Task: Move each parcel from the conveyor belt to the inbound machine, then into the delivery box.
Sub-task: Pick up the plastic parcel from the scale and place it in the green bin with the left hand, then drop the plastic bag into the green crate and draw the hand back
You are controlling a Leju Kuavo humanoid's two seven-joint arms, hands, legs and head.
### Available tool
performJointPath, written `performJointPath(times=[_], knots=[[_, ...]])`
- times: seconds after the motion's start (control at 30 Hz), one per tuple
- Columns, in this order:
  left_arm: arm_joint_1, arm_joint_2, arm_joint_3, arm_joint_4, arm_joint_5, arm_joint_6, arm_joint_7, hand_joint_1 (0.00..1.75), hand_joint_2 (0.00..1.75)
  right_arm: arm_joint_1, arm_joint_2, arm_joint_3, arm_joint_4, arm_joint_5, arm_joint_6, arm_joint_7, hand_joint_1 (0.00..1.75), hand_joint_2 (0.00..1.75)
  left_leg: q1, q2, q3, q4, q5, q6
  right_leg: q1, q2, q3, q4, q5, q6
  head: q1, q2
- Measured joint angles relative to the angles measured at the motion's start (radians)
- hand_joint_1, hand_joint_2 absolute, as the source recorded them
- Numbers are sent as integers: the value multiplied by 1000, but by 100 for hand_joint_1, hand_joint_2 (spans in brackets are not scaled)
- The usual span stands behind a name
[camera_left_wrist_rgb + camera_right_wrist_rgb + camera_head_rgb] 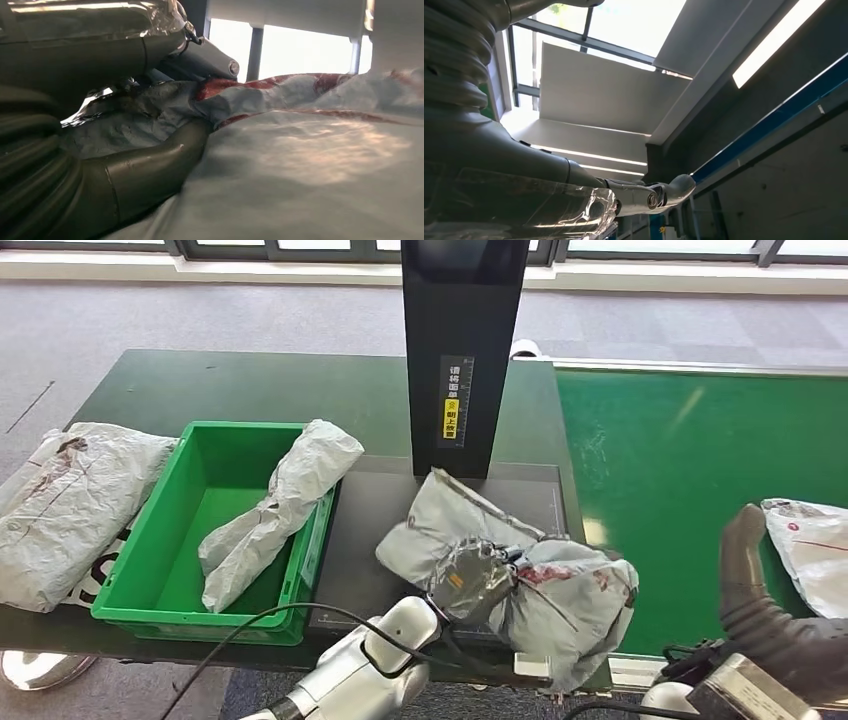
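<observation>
Left hand fingers wrapped on crumpled grey plastic parcel lying on dark scanner plate. Lift high, clear rim of green plastic crate. Right hand holding nothing, fingers spread.

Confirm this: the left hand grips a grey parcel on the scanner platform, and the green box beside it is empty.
Not empty. In the head view the green box already holds a crumpled grey parcel. The left hand does grip the grey parcel on the scanner platform.
</observation>
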Motion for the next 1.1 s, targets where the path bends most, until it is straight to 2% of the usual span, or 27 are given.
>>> performJointPath(times=[0.1, 0.2, 0.47, 0.53, 0.6, 0.77, 0.97, 1.03, 1.1], knots=[[36, 0, 147, -111, -4, 2, -13, 175, 175, 8, 1, -4, -10, 0, 0, 0, 0, 175, 0, 4, 1, 0, -2, 0, 0, 3, 0, 0, 0, 0, 0, 0], [71, 4, 237, -233, 11, 2, -65, 175, 175, 9, 1, -5, -13, -2, 0, 0, 0, 175, 0, 1, -1, 0, 0, 0, 1, 0, -1, 1, 0, -1, 0, 0], [182, 32, 472, -780, 347, 3, -413, 175, 175, 8, 1, -9, -12, -11, 1, 0, 0, 175, 1, -1, -2, 0, 0, -1, 2, -1, -1, 2, -2, -3, 0, 0], [204, 38, 519, -879, 423, 3, -481, 175, 175, 8, 1, -9, -12, -12, 1, 0, 0, 175, 2, -2, -2, -1, 0, -1, 2, -2, -1, 2, -2, -3, 0, 0], [223, 42, 569, -963, 473, 3, -515, 175, 175, 8, 1, -9, -10, -12, 1, 0, 0, 175, 2, -2, -2, -1, 0, -1, 2, -3, -1, 2, -3, -3, 0, 0], [250, 48, 701, -1057, 506, 2, -526, 175, 175, 7, 2, -9, -2, -13, 1, 0, 0, 175, 2, -3, -2, -1, 0, -1, 2, -4, -1, 2, -3, -3, 0, 0], [248, 48, 861, -1011, 418, 1, -507, 175, 175, 6, 2, -9, 11, -13, 1, 0, 0, 175, 2, -3, -1, -1, 0, -1, 2, -4, -1, 2, -2, -3, 0, 0], [238, 46, 898, -961, 314, 0, -451, 175, 175, 6, 2, -9, 12, -11, 1, 0, 0, 175, 2, -3, -1, 0, 0, -2, 1, -4, -1, 1, -2, -3, 0, 0], [214, 40, 922, -877, 111, -1, -310, 175, 175, 6, 2, -8, 12, -9, 1, 0, 0, 175, 1, -4, 0, 0, 0, -1, 1, -5, 0, 1, -2, -3, 0, 0]])
